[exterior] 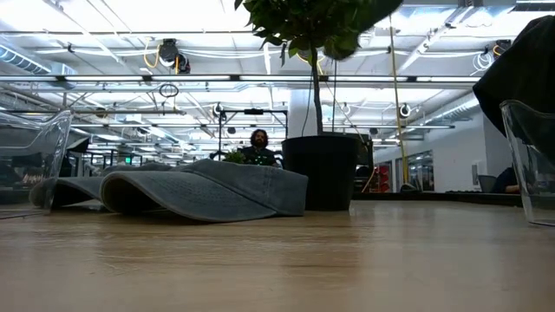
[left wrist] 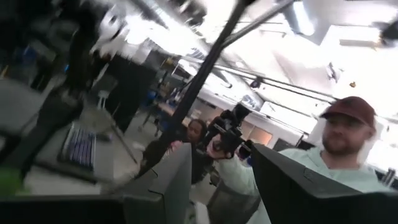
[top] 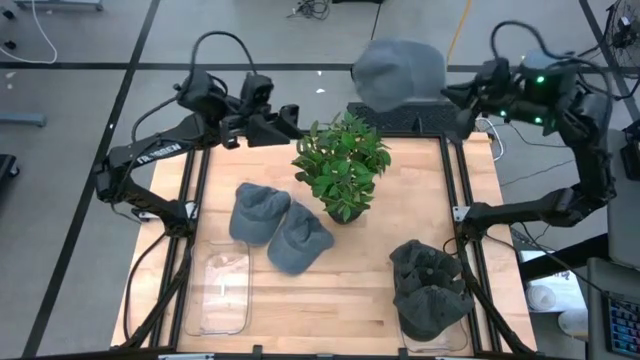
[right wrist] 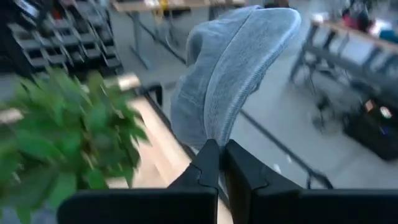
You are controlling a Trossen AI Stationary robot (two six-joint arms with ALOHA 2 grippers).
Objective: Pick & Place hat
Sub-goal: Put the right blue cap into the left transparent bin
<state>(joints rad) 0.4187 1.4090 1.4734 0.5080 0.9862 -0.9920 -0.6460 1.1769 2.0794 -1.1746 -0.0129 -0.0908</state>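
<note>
A grey cap is hanging in the air past the tabletop's far edge, behind the potted plant, pinched by the right end effector with that arm folded high. The left end effector is hovering raised near the far-left corner; its fingers are part open. Two grey caps are lying mid-tabletop.

wooden table | 3 grey caps | potted plant | 2 clear bins
</note>
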